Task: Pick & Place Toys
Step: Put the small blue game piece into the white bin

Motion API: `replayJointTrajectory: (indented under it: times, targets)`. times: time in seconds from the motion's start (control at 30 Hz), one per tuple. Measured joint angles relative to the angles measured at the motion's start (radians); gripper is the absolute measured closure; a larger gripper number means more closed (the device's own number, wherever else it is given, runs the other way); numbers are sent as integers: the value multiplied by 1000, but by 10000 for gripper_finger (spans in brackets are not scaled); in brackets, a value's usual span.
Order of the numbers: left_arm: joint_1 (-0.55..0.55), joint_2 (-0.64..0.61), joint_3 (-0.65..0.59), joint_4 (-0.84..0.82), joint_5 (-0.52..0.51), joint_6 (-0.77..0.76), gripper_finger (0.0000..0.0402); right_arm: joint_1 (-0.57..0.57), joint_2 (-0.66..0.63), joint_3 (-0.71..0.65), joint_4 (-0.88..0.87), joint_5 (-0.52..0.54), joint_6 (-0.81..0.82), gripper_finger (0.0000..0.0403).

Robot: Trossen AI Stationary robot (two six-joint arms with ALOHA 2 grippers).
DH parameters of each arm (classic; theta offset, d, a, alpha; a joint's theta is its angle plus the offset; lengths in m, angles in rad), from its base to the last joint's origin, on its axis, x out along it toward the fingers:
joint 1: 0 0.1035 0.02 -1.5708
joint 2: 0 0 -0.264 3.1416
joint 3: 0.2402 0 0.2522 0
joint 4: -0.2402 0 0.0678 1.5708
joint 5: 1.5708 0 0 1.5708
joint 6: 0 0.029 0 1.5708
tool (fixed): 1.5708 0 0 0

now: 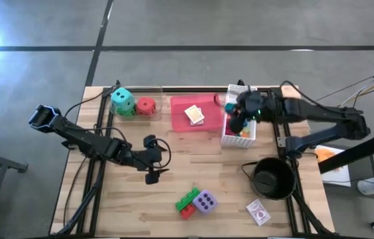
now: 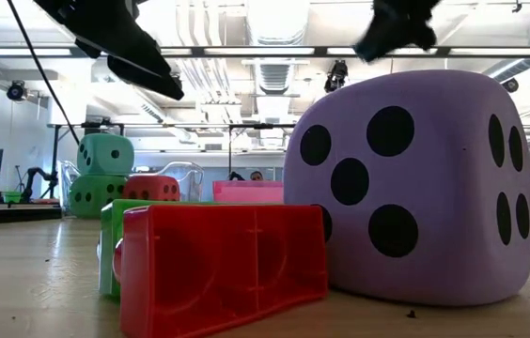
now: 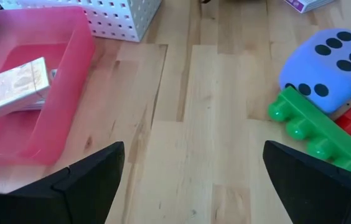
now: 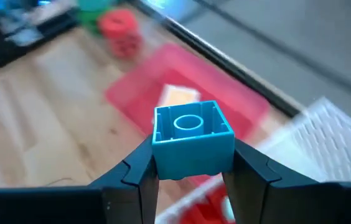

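My right gripper (image 4: 193, 167) is shut on a small light-blue brick (image 4: 193, 134), above the white mesh basket (image 1: 239, 136) at the far right. My left gripper (image 3: 188, 186) is open and empty over bare table, left of centre (image 1: 152, 162). A purple die (image 1: 205, 201) rests on the table near the front, with a green brick (image 1: 187, 197) and a red brick (image 1: 187, 212) lying against it. The teal die (image 1: 123, 99) sits on the green die (image 1: 126, 111), beside the red die (image 1: 146, 106) at the far left. A card pack (image 1: 258, 212) lies at the front right. My right gripper pinches the light-blue brick by two opposite side walls (image 4: 160, 155) between its two fingers. The brick's hollow underside faces the wrist camera. It is lifted clear, above the basket.
A pink tray (image 1: 182, 121) holding card packs (image 1: 195, 115) lies at the far centre, next to the basket. A black round pot (image 1: 272, 178) stands at the right front. The three far dice sit in a clear container (image 1: 154, 93). Bare wood lies between my left gripper and the tray.
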Motion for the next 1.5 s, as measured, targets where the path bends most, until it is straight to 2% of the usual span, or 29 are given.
replayJointTrajectory:
  times: [0.17, 0.27, 0.47, 0.8, 1.0, 1.5]
  targets:
    - [0, 0, 0, 0, 0, 0, 16, -203, 12, -18, -108, -140, 68, 272]
    - [0, -1, 0, 0, 0, 0, 16, -291, 48, -17, -172, -157, 56, 272]
    - [0, -1, 0, 0, 0, -1, 16, -402, 128, -15, -183, -215, -16, 272]
    - [-1, -2, 0, -8, 0, -3, 16, -450, 341, -17, -191, -223, -134, 272]
    - [-1, -2, -11, -12, 0, -3, 16, -486, 438, -17, -192, -313, -219, 272]
    - [0, -2, -25, -5, 1, -4, 16, -514, 543, -19, -195, -339, -332, 272]
